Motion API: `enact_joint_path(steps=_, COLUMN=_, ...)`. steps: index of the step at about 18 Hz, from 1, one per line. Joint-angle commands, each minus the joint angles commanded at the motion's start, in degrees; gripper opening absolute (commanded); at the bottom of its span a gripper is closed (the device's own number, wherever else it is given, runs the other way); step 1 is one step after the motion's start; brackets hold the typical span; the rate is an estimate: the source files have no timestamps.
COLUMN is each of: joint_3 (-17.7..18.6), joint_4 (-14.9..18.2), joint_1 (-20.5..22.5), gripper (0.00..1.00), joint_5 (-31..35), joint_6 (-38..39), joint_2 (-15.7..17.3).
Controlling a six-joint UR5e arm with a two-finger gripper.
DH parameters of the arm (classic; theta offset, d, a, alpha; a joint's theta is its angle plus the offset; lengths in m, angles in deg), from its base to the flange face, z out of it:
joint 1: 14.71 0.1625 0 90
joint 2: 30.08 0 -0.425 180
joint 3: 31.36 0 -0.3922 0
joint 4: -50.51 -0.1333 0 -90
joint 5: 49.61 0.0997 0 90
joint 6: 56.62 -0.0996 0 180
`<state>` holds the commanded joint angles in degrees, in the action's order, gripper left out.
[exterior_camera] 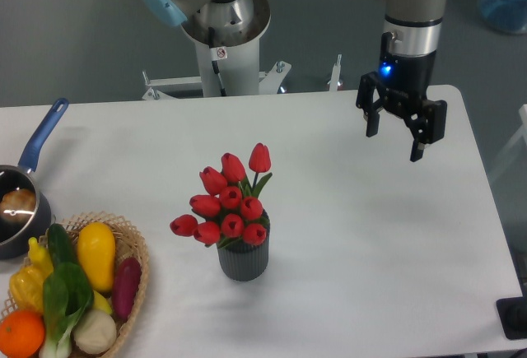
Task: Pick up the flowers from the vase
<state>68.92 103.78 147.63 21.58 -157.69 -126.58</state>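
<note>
A bunch of red tulip flowers (228,201) with green leaves stands upright in the vase (243,261), a small dark grey ribbed pot in the middle of the white table. My gripper (394,144) hangs open over the table's far right part, well to the right of and behind the flowers, with nothing between its fingers. Its two black fingers point down and are spread wide apart.
A wicker basket (137,253) of vegetables and fruit sits at the front left corner. A blue-handled saucepan (23,200) lies at the left edge. The robot's base (222,37) stands behind the table's far edge.
</note>
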Motion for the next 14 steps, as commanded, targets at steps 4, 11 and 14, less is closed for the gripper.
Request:
enact_joint_path(steps=4, joint_3=0.44, joint_4=0.09, joint_1=-0.09, gripper=1.0, joint_5=0.18, joint_6=-0.61, joint_2=0.26)
enact_joint_path(steps=11, joint_3=-0.44, joint_4=0.09, joint_1=-0.17, gripper=1.0, joint_5=2.28, joint_6=-2.2, joint_2=-0.09)
enact_joint_path(steps=14, joint_3=-1.58, joint_4=-0.09, joint_1=-2.36, gripper=1.0, joint_5=4.39, joint_6=-2.11, joint_2=-1.31)
